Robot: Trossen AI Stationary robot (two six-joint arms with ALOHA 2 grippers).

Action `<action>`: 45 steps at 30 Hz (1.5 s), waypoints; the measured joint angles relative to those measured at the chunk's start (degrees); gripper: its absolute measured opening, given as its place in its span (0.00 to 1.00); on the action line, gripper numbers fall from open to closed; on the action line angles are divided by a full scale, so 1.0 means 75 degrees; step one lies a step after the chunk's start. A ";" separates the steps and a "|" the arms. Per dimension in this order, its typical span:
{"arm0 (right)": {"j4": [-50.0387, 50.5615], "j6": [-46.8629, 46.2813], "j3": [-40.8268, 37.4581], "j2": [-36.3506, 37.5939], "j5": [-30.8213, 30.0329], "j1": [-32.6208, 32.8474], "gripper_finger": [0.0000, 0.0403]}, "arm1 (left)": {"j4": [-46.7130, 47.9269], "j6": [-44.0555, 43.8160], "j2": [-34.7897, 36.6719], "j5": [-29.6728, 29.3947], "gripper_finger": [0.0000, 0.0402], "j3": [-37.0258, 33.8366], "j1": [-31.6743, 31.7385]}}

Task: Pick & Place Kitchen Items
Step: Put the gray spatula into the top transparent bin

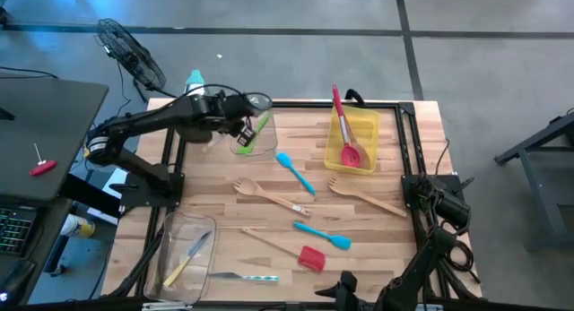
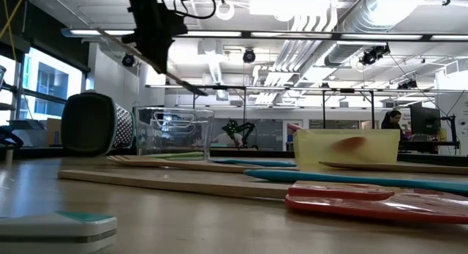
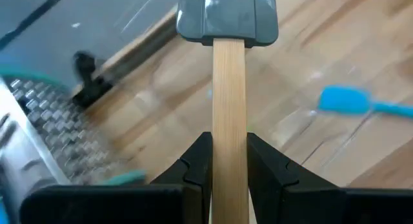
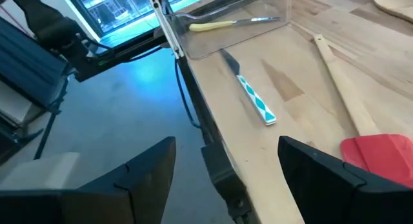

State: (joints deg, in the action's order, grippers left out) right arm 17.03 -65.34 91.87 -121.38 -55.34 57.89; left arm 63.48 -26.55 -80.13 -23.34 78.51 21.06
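Note:
My left gripper (image 3: 229, 143) is shut on a grey spatula (image 3: 227, 17) with a pale wooden handle. It hangs high above the table's far left (image 1: 244, 130), over a clear bin (image 2: 172, 133) with a green utensil (image 1: 261, 132) in it. My right gripper (image 4: 226, 159) stands open at the near edge (image 1: 343, 287), holding nothing. In front of it a teal-and-white-handled knife (image 4: 257, 100) lies flat on the wood. Blue spatulas (image 1: 296, 172) (image 1: 321, 235), wooden forks (image 1: 269, 196) (image 1: 363, 196) and a red spatula (image 1: 309, 257) lie flat mid-table. My left gripper pinches the spatula's wooden handle (image 3: 229, 114) between its two fingers. The handle runs forward along the fingers, with the grey head beyond the tips. The fingers slant downward from above. The spatula is lifted clear of the table.
A yellow bin (image 1: 368, 123) at the far middle holds a red spatula (image 1: 345, 132). A second clear bin (image 1: 175, 230) at the near left holds a yellow-handled knife (image 1: 190, 257). A steel grater with a teal top (image 1: 195, 78) lies on its side at the far left corner. Black frame rails (image 1: 408, 150) edge the table.

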 joint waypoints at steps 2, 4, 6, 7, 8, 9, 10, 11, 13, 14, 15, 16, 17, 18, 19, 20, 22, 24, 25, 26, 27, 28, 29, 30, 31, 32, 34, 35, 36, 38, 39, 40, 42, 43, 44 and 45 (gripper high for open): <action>0.0019 0.0091 -0.0059 0.0000 -0.0094 -0.0001 0.66 | 0.0311 -0.0294 0.0052 -0.0320 0.15 -0.0003 -0.0097; 0.0017 0.0142 -0.0104 0.0000 -0.0216 -0.0027 0.66 | 0.0411 -0.0326 0.0054 -0.0408 0.15 0.0004 -0.0162; 0.0074 0.0154 -0.0133 0.0000 -0.0359 -0.0032 0.66 | 0.0520 0.0255 0.0037 -0.0318 0.15 0.0001 -0.0177; 0.0108 0.0181 -0.0143 0.0000 -0.0414 -0.0035 0.66 | 0.0586 0.0541 0.0037 -0.0210 0.15 0.0001 -0.0237; 0.0121 0.0258 -0.0143 0.0000 -0.0497 -0.0043 0.66 | 0.0698 0.0791 0.0033 -0.0132 0.15 0.0001 -0.0289; 0.0114 0.0351 -0.0142 0.0000 -0.0604 -0.0060 0.66 | 0.0814 0.1048 0.0016 -0.0133 0.15 0.0001 -0.0344; 0.0101 0.0415 -0.0142 0.0000 -0.0679 -0.0070 0.66 | 0.0923 0.1261 0.0002 -0.0181 0.15 0.0001 -0.0406; 0.0102 0.0466 -0.0142 0.0000 -0.0712 -0.0073 0.66 | 0.1053 0.1555 -0.0007 -0.0246 0.15 0.0001 -0.0442; 0.0109 0.0515 -0.0142 0.0000 -0.0716 -0.0102 0.66 | 0.1411 0.2315 0.0002 -0.0404 0.15 0.0001 -0.0511; 0.0106 0.0515 -0.0142 0.0000 -0.0684 -0.0126 0.66 | 0.1623 0.2663 -0.0001 -0.0554 0.15 0.0001 -0.0556; 0.0102 0.0491 -0.0142 0.0000 -0.0635 -0.0146 0.66 | 0.1805 0.3024 -0.0001 -0.0703 0.15 0.0001 -0.0598; 0.0100 0.0436 -0.0142 0.0000 -0.0587 -0.0174 0.66 | 0.1958 0.3364 -0.0001 -0.0815 0.15 0.0001 -0.0641; 0.0100 0.0333 -0.0142 0.0000 -0.0549 -0.0194 0.66 | 0.2037 0.3700 -0.0001 -0.0891 0.15 0.0001 -0.0695; 0.0100 0.0240 -0.0142 0.0000 -0.0536 -0.0223 0.66 | 0.2020 0.4016 -0.0001 -0.0929 0.15 0.0001 -0.0737; 0.0096 0.0113 -0.0142 0.0000 -0.0520 -0.0239 0.66 | 0.1963 0.4328 -0.0001 -0.0935 0.15 0.0001 -0.0789; 0.0093 -0.0006 -0.0142 0.0000 -0.0490 -0.0256 0.66 | 0.1920 0.4621 -0.0001 -0.0939 0.15 0.0001 -0.0833; 0.0078 -0.0253 -0.0142 0.0000 -0.0391 -0.0321 0.66 | 0.1870 0.5170 -0.0001 -0.0961 0.15 0.0001 -0.0836; 0.0000 -0.0499 -0.0142 0.0000 -0.0278 -0.0390 0.66 | 0.1873 0.5718 -0.0003 -0.0961 0.15 0.0001 -0.0815; -0.0023 -0.0624 -0.0142 0.0000 -0.0192 -0.0430 0.66 | 0.1847 0.6007 -0.0044 -0.0970 0.15 0.0005 -0.0807; -0.0048 -0.0747 -0.0142 0.0000 -0.0118 -0.0472 0.66 | 0.1823 0.6311 -0.0096 -0.0978 0.15 0.0010 -0.0807; -0.0076 -0.0872 -0.0142 0.0000 -0.0015 -0.0511 0.66 | 0.1802 0.6607 -0.0144 -0.0970 0.15 0.0010 -0.0807; -0.0127 -0.0941 -0.0142 0.0000 0.0048 -0.0551 0.66 | 0.1791 0.6930 -0.0202 -0.0959 0.15 0.0010 -0.0804; -0.0187 -0.1016 -0.0140 0.0000 0.0100 -0.0592 0.66 | 0.1775 0.7298 -0.0262 -0.0957 0.15 0.0010 -0.0806; -0.0240 -0.1099 -0.0138 0.0000 0.0182 -0.0633 0.66 | 0.1716 0.7661 -0.0316 -0.0958 0.15 0.0010 -0.0807; -0.0279 -0.1156 -0.0136 0.0000 0.0236 -0.0655 0.66 | 0.1595 0.8001 -0.0371 -0.0956 0.15 0.0010 -0.0807; -0.0314 -0.1181 -0.0136 0.0000 0.0261 -0.0685 0.66 | 0.1434 0.8348 -0.0444 -0.0962 0.15 0.0010 -0.0805; -0.0354 -0.1283 -0.0136 0.0000 0.0293 -0.0731 0.66 | 0.1009 0.9126 -0.0579 -0.0959 0.15 0.0010 -0.0737; -0.0351 -0.1325 -0.0136 0.0000 0.0295 -0.0734 0.66 | 0.0846 0.9583 -0.0626 -0.0933 0.15 0.0010 -0.0656; -0.0348 -0.1346 -0.0136 0.0000 0.0295 -0.0733 0.66 | 0.0722 0.9974 -0.0677 -0.0911 0.15 0.0010 -0.0578; -0.0348 -0.1349 -0.0136 0.0000 0.0247 -0.0729 0.66 | 0.0477 1.0630 -0.0814 -0.0754 0.15 0.0013 -0.0372; -0.0344 -0.1352 -0.0136 0.0000 0.0197 -0.0727 0.66 | 0.0413 1.0935 -0.0896 -0.0641 0.15 0.0013 -0.0229; -0.0342 -0.1352 -0.0136 0.0001 0.0158 -0.0726 0.66 | 0.0408 1.1203 -0.0982 -0.0565 0.15 0.0013 -0.0096; -0.0329 -0.1352 -0.0136 0.0003 0.0056 -0.0726 0.66 | 0.0303 1.1544 -0.1171 -0.0536 0.15 0.0013 0.0116; -0.0314 -0.1356 -0.0136 0.0003 -0.0002 -0.0726 0.66 | 0.0233 1.1638 -0.1277 -0.0488 0.15 0.0013 0.0253; -0.0310 -0.1382 -0.0136 0.0003 -0.0040 -0.0726 0.66 | 0.0246 1.1750 -0.1378 -0.0340 0.15 0.0013 0.0399; -0.0273 -0.1464 -0.0136 0.0006 -0.0059 -0.0726 0.66 | 0.0273 1.1870 -0.1482 -0.0182 0.15 0.0010 0.0528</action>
State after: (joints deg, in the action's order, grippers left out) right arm 14.98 -76.32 90.85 -121.34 -55.78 52.45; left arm 65.54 62.48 -91.25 -24.70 78.59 25.02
